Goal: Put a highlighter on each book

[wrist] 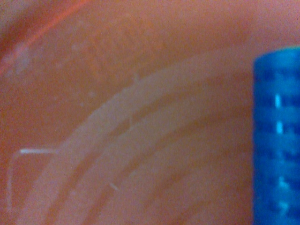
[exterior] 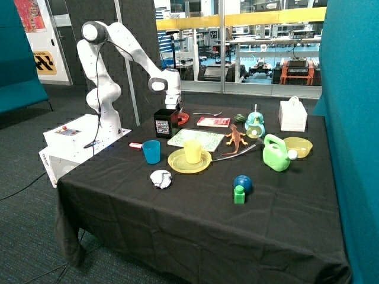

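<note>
The small red-pink book point(exterior: 213, 122) lies flat at the far side of the table. The larger white book with green speckles point(exterior: 196, 139) lies in front of it, beside the yellow plate. Nothing lies on either book. A small pink and white pen-like thing point(exterior: 136, 145), perhaps a highlighter, lies near the table edge by the blue cup. My gripper point(exterior: 175, 111) is lowered over a red dish point(exterior: 182, 118) behind a black box point(exterior: 166, 123). The wrist view is filled by the dish's red ringed surface point(wrist: 122, 131), very close, with a blue ribbed part point(wrist: 276, 140) at one side.
A yellow plate point(exterior: 176, 165) carries a yellow cup point(exterior: 192, 151). Also on the table are a blue cup point(exterior: 151, 151), an orange toy lizard point(exterior: 235, 139), a green watering can point(exterior: 276, 153), a yellow bowl point(exterior: 299, 145), a white box point(exterior: 292, 115), crumpled paper point(exterior: 160, 178) and a blue ball point(exterior: 242, 183).
</note>
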### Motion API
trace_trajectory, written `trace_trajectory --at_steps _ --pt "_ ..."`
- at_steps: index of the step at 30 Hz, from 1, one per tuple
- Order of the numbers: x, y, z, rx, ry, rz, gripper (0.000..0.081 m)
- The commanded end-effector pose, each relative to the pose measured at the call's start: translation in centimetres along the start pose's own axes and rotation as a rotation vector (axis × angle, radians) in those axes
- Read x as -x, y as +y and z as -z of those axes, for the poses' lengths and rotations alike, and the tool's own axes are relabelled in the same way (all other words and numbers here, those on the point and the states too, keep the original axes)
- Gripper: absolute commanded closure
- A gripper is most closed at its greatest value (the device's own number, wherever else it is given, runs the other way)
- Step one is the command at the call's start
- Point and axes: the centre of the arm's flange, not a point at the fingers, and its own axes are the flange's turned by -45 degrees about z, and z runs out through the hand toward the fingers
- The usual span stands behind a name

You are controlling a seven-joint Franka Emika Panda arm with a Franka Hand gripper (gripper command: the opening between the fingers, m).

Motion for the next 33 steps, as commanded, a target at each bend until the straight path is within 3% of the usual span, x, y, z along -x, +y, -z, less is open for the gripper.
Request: trace_trajectory --at_steps 1,18,23,27,33 --pt "-0.28 -0.46 -0.15 0.0019 -0.0006 0.004 0.0524" --pt "-0.27 -0.16 -0.78 0.0019 -0.0006 -0.004 0.0503" --pt "-0.13 -0.17 -0.97 0.0019 -0.0006 -0.005 0.0574" --pt "-0.04 -0.35 -0.98 0.0019 -0.0006 -0.004 0.0776" --pt "-0.44 -0.34 -0.67 0.0019 -0.0006 0.004 0.0807"
